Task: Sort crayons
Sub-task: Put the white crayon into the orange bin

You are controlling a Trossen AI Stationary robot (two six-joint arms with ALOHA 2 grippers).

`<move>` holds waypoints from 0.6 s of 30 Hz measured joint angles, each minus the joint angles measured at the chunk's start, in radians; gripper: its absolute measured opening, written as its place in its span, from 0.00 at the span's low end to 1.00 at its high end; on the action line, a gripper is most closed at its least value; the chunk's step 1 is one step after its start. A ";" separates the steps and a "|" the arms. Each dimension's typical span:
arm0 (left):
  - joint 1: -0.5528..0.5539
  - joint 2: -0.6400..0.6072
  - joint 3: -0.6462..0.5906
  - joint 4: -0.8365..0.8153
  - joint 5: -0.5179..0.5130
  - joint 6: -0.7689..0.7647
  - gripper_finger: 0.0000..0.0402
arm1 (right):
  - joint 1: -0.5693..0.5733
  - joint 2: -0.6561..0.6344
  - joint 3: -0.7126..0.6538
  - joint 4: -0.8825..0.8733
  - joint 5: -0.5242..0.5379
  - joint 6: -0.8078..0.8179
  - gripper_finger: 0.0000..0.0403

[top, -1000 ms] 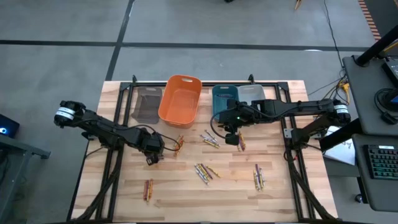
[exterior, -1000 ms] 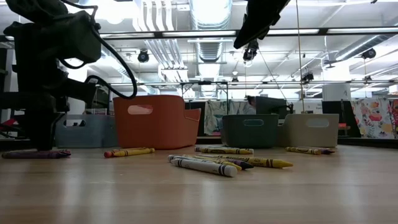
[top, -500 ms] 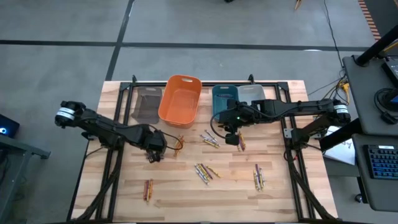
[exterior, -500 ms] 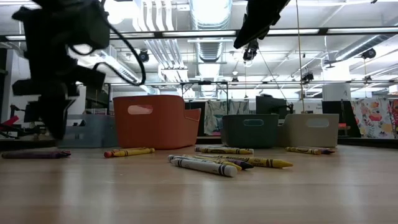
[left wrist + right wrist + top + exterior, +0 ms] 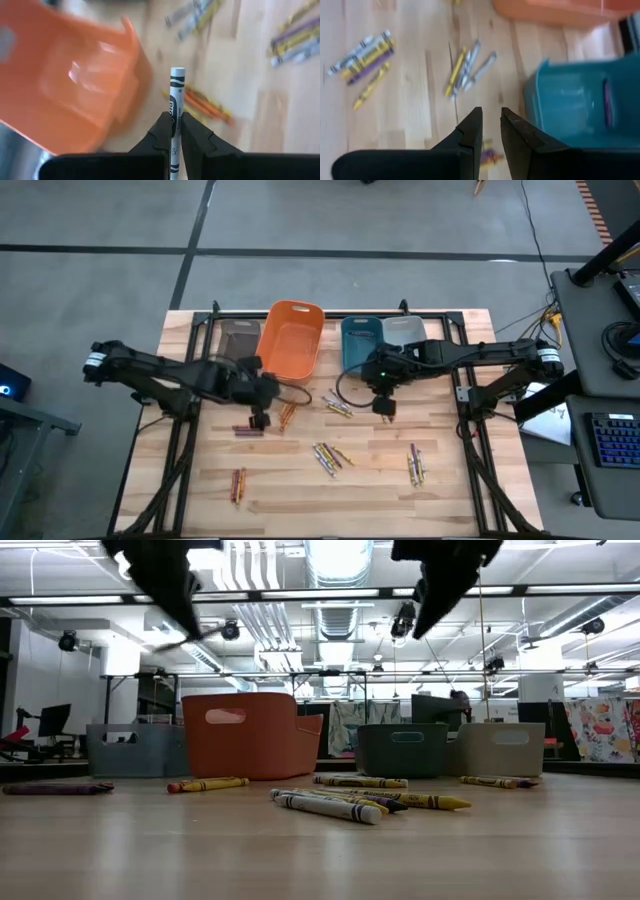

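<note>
White wax is showing between the left gripper's (image 5: 174, 131) closed fingers (image 5: 161, 134): they are pinching a white crayon (image 5: 175, 107) that is sticking straight out past the tips. In the high view this left gripper (image 5: 262, 418) is hanging above the table (image 5: 440, 490), just in front of the orange bin's (image 5: 290, 338) near edge. A small bunch of orange crayons (image 5: 287, 415) is lying right beside it, and a purple crayon (image 5: 247, 431) is lying just in front of it.

The right gripper (image 5: 490, 131) is standing slightly apart at the fingers with nothing between them. It (image 5: 386, 408) is hanging in front of the teal bin (image 5: 358, 340), which is holding one purple crayon (image 5: 606, 98). A few crayons (image 5: 338, 405) are lying between the two grippers.

Farther out, a mixed cluster (image 5: 328, 455) is lying at the table's middle, another group (image 5: 415, 464) to its right, and a pair (image 5: 238, 484) near the front left. A brown bin (image 5: 238, 346) is sitting left of the orange one, a grey bin (image 5: 404, 330) right of the teal.
</note>
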 joint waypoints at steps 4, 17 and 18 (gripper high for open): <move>0.071 -0.004 0.110 -0.007 -0.016 0.133 0.00 | 0.000 0.000 0.000 -0.086 0.000 0.050 0.15; 0.520 0.083 0.182 0.153 0.248 0.386 0.00 | 0.007 -0.001 0.000 -0.134 0.009 0.073 0.15; 0.555 0.104 0.176 0.193 0.276 0.368 0.00 | 0.006 -0.001 0.000 -0.126 0.010 0.069 0.15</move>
